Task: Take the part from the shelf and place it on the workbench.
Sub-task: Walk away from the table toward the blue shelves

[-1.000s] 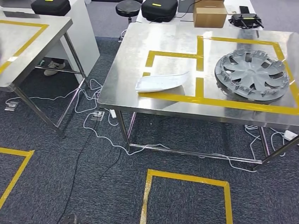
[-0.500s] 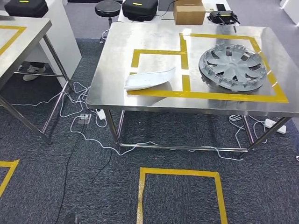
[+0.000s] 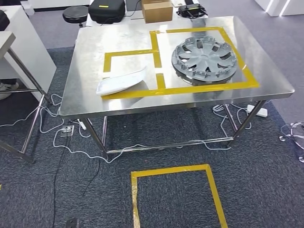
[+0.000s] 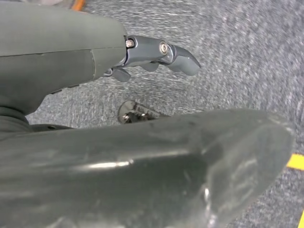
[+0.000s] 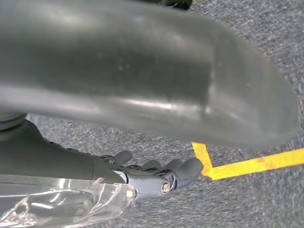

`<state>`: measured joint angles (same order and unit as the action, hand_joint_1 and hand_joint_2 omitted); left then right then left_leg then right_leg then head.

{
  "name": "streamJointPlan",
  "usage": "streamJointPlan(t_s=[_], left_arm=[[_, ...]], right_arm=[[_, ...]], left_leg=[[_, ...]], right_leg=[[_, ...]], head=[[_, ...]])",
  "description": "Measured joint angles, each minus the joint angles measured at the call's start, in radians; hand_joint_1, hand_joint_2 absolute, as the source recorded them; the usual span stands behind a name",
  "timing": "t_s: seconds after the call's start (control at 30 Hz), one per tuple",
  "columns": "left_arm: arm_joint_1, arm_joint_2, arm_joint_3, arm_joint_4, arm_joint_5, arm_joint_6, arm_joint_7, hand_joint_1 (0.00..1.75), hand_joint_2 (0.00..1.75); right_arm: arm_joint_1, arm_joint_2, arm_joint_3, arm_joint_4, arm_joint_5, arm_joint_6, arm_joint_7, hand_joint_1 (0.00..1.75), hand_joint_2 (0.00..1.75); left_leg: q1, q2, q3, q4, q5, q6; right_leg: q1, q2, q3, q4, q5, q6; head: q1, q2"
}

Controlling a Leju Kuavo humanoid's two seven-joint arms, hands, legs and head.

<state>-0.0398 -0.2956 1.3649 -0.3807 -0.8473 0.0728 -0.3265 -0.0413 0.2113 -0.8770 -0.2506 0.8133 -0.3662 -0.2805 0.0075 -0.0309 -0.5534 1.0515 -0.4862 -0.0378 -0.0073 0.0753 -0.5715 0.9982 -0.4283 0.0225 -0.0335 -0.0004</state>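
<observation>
Steel workbench (image 3: 90, 102) holds white part (image 3: 120, 81) beside hubcap (image 3: 204, 59); box (image 3: 156, 9), black case (image 3: 106, 10) behind. Left hand (image 4: 154, 54) and right hand (image 5: 157, 175) hang over carpet, fingers loosely extended, holding nothing.

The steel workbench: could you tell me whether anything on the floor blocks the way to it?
Nothing visible does: only a flat yellow tape square lies before the steel workbench; white cables lie beneath it.
</observation>
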Motion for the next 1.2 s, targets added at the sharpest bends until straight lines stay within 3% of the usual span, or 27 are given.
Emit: streamJointPlan(t_s=[0.07, 0.13, 0.2, 0.23, 0.3, 0.33, 0.37, 0.4, 0.5, 0.57, 0.67, 0.73, 0.8, 0.87, 0.9, 0.93, 1.0, 1.07, 1.13, 1.2], left_arm=[[-0.001, -0.001, 0.0, 0.0, 0.0, 0.0, 0.0, 0.0, 0.0], [-0.002, -0.002, 0.0, 0.0, 0.0, 0.0, 0.0, 0.0, 0.0], [-0.003, -0.002, 0.0, 0.0, 0.0, -0.001, 0.0, 0.0, 0.0], [-0.003, -0.002, 0.0, 0.0, 0.0, -0.001, 0.0, 0.0, 0.0], [0.0, -0.002, 0.0, 0.0, 0.0, -0.001, 0.0, 0.0, 0.0], [0.001, -0.002, 0.0, 0.0, 0.0, -0.001, 0.0, 0.0, 0.0], [0.001, -0.002, 0.0, 0.0, 0.0, -0.001, 0.0, 0.0, 0.0], [0.0, -0.002, 0.0, 0.0, 0.0, -0.002, 0.0, 0.0, 0.0], [-0.001, -0.003, 0.0, 0.0, 0.0, -0.004, 0.0, 0.0, 0.0], [-0.002, -0.003, 0.0, 0.0, 0.0, -0.004, 0.0, 0.0, 0.0], [-0.004, -0.002, 0.0, 0.0, -0.001, -0.004, 0.0, 0.0, 0.0], [-0.005, -0.002, 0.0, 0.0, -0.001, -0.004, -0.001, 0.0, 0.0], [-0.005, -0.002, -0.001, 0.0, -0.001, -0.004, -0.002, 0.0, 0.0], [-0.004, -0.002, 0.0, 0.0, -0.001, -0.004, -0.003, 0.0, 0.0], [-0.003, -0.001, 0.0, 0.0, -0.001, -0.004, -0.003, 0.0, 0.0], [-0.002, -0.001, 0.0, 0.0, -0.001, -0.004, -0.003, 0.0, 0.0], [-0.001, -0.001, 0.0, 0.0, -0.001, -0.004, -0.003, 0.0, 0.0], [-0.002, -0.001, 0.0, 0.0, -0.001, -0.004, -0.004, 0.0, 0.0], [-0.004, -0.003, 0.0, 0.0, -0.001, -0.004, -0.005, 0.0, 0.0], [-0.004, -0.004, 0.0, 0.0, -0.001, -0.004, -0.006, 0.0, 0.0]], right_arm=[[-0.002, 0.0, 0.0, 0.0, 0.0, 0.0, 0.0, 0.0, 0.0], [0.002, 0.0, 0.0, 0.0, 0.0, 0.0, -0.001, 0.0, 0.0], [0.006, 0.0, 0.0, 0.0, 0.0, 0.0, -0.001, 0.0, 0.0], [0.005, 0.0, 0.0, 0.0, 0.0, 0.0, -0.001, 0.0, 0.0], [0.003, 0.0, 0.0, 0.0, 0.0, 0.0, -0.001, 0.0, 0.0], [0.002, 0.0, 0.0, 0.0, 0.0, 0.0, -0.001, 0.0, 0.0], [0.003, 0.0, 0.0, 0.0, 0.0, 0.0, -0.001, 0.0, 0.0], [0.004, 0.0, 0.0, 0.0, 0.0, 0.0, -0.001, 0.0, 0.0], [0.005, 0.0, -0.001, -0.001, 0.001, 0.002, -0.005, 0.0, 0.0], [0.003, 0.0, -0.001, -0.001, 0.002, 0.003, -0.007, 0.0, 0.0], [0.003, 0.0, -0.001, -0.001, 0.008, 0.005, -0.011, 0.0, 0.0], [0.004, 0.0, -0.001, -0.001, 0.013, 0.005, -0.012, 0.0, 0.0], [0.001, 0.0, -0.001, -0.001, 0.016, 0.006, -0.012, 0.0, 0.0], [0.0, 0.0, -0.001, -0.001, 0.016, 0.006, -0.012, 0.0, 0.0], [0.0, 0.0, -0.002, -0.001, 0.016, 0.007, -0.012, 0.0, 0.0], [0.001, 0.0, -0.002, -0.001, 0.017, 0.007, -0.012, 0.0, 0.0], [0.001, 0.0, -0.002, -0.001, 0.018, 0.007, -0.012, 0.0, 0.0], [0.0, 0.0, -0.002, -0.001, 0.018, 0.007, -0.012, 0.0, 0.0], [-0.001, 0.0, -0.002, -0.001, 0.018, 0.006, -0.012, 0.0, 0.0], [-0.001, 0.0, -0.003, -0.001, 0.018, 0.006, -0.012, 0.0, 0.0]], left_leg=[[0.002, -0.025, 0.029, -0.068, 0.015, 0.007], [0.002, -0.016, 0.028, -0.073, 0.014, 0.019], [0.004, 0.0, 0.028, -0.076, 0.018, 0.032], [0.005, 0.01, 0.028, -0.077, 0.019, 0.038], [0.001, 0.032, 0.028, -0.077, 0.018, 0.044], [0.0, 0.043, 0.029, -0.077, 0.017, 0.044], [0.0, 0.053, 0.029, -0.076, 0.016, 0.044], [-0.001, 0.06, 0.03, -0.076, 0.015, 0.044], [0.0, 0.071, 0.038, -0.076, 0.01, 0.036], [-0.005, 0.073, 0.04, -0.074, 0.007, 0.029], [-0.008, 0.075, 0.04, -0.073, 0.007, 0.017], [-0.006, 0.067, 0.033, -0.058, -0.009, 0.007], [-0.005, 0.052, -0.008, 0.028, -0.063, -0.002], [-0.004, 0.044, -0.075, 0.162, -0.122, -0.005], [-0.004, 0.043, -0.098, 0.205, -0.13, -0.006], [-0.004, 0.043, -0.104, 0.211, -0.116, -0.006], [-0.004, 0.043, -0.078, 0.151, -0.061, -0.005], [-0.001, 0.039, -0.027, 0.041, -0.005, -0.006], [0.001, 0.032, 0.008, -0.04, 0.016, -0.001], [0.0, 0.028, 0.012, -0.057, 0.013, 0.012]], right_leg=[[0.001, 0.017, -0.009, 0.003, 0.003, 0.012], [-0.001, 0.03, -0.017, 0.002, 0.008, 0.024], [0.0, 0.009, -0.032, 0.026, -0.011, 0.034], [0.001, -0.013, -0.052, 0.067, -0.037, 0.039], [0.002, -0.054, -0.113, 0.202, -0.106, 0.045], [0.001, -0.063, -0.14, 0.262, -0.129, 0.047], [0.001, -0.067, -0.153, 0.292, -0.135, 0.049], [0.001, -0.069, -0.144, 0.28, -0.12, 0.048], [0.0, -0.081, -0.04, 0.097, -0.031, 0.044], [0.001, -0.091, 0.002, 0.025, -0.015, 0.037], [0.005, -0.088, 0.007, 0.011, -0.017, 0.019], [0.003, -0.083, 0.005, 0.009, -0.014, 0.007], [-0.001, -0.078, 0.004, 0.007, -0.011, -0.003], [-0.001, -0.073, 0.0, 0.007, -0.01, -0.007], [-0.001, -0.069, -0.001, 0.007, -0.01, -0.007], [-0.002, -0.066, -0.001, 0.007, -0.01, -0.007], [-0.003, -0.059, 0.001, 0.007, -0.01, -0.006], [-0.002, -0.053, 0.002, 0.009, -0.01, 0.0], [0.002, -0.048, -0.003, 0.015, -0.01, 0.011], [0.003, -0.045, -0.008, 0.015, -0.008, 0.02]], head=[[-0.002, 0.0], [-0.002, 0.0], [0.002, 0.0], [0.006, 0.0], [0.015, 0.0], [0.016, 0.0], [0.016, 0.0], [0.016, 0.0], [0.016, 0.0], [0.016, 0.0], [0.014, 0.0], [0.013, 0.0], [0.01, 0.0], [0.008, 0.0], [0.007, 0.0], [0.007, 0.0], [0.006, 0.0], [0.004, 0.0], [0.0, 0.0], [-0.002, 0.0]])
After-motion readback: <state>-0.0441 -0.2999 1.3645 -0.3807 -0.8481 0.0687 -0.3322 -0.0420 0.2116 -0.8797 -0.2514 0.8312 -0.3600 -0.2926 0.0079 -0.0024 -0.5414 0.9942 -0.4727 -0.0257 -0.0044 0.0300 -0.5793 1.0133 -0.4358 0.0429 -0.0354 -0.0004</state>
